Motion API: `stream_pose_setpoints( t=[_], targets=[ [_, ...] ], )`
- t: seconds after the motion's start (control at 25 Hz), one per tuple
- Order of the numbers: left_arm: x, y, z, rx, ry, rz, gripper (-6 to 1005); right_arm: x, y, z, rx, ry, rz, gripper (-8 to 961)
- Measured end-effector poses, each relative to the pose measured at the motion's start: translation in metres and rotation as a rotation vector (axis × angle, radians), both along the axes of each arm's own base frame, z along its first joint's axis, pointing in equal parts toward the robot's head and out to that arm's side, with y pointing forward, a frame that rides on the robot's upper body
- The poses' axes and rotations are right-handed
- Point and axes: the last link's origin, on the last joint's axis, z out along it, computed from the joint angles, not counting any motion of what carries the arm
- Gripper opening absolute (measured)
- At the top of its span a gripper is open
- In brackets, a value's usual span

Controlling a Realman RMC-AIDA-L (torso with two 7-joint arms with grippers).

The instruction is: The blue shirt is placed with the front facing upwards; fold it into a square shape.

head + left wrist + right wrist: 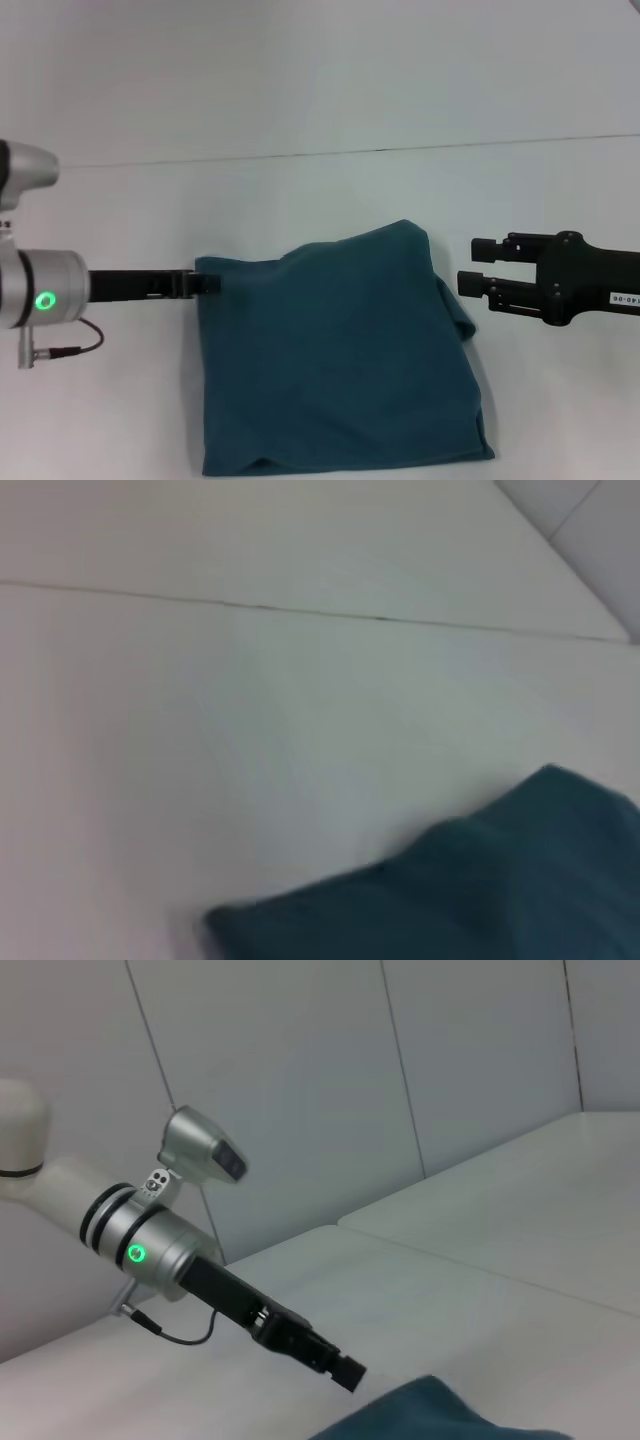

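Plain dark teal-blue shirt [340,360] on a white table [300,200] — black left gripper [208,284] on a silver arm [40,290] with a green light; right gripper [480,267] black

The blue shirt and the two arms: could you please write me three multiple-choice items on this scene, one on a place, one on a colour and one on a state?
1. Where is the left pincer?
A. at the far left corner of the blue shirt
B. hovering over the shirt's middle
C. on the table beyond the shirt

2. What colour is the light on the left arm's wrist?
A. red
B. green
C. blue

3. How does the shirt lie?
A. spread flat with both sleeves out
B. hanging from both pincers
C. folded into a rough square on the table

Answers:
1. A, since the head view shows its tip at that corner.
2. B, as the head and right wrist views both show a green glow.
3. C, as no sleeves or lettering show, and the right pincer stands open beside the shirt, apart from it.
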Motion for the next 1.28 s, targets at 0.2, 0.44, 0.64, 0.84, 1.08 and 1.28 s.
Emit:
stream_pose_setpoints(
  t=[0.2,0.44,0.64,0.84,1.08,1.28],
  targets=[
    [-0.006,-0.003,0.024,0.120,-0.070,0.016,137,0.002,-0.001,0.002,0.014,-0.006,0.006,645],
    [0.004,-0.030,0.046,0.188,-0.259,-0.126,468,0.012,-0.007,0.004,0.048,-0.004,-0.001,649],
    [0.015,-0.057,0.047,0.150,-0.410,-0.281,576,0.022,-0.017,-0.002,0.056,0.002,-0.002,653],
    [0.008,-0.068,0.032,0.106,-0.431,-0.284,684,0.025,-0.026,-0.013,0.033,0.001,0.006,657],
    [-0.002,-0.076,0.017,0.054,-0.388,-0.279,890,0.024,-0.030,-0.022,-0.008,-0.008,0.013,662],
    [-0.002,-0.081,0.004,-0.010,-0.339,-0.322,930,0.021,-0.028,-0.026,-0.036,-0.030,0.033,809]
  ],
)
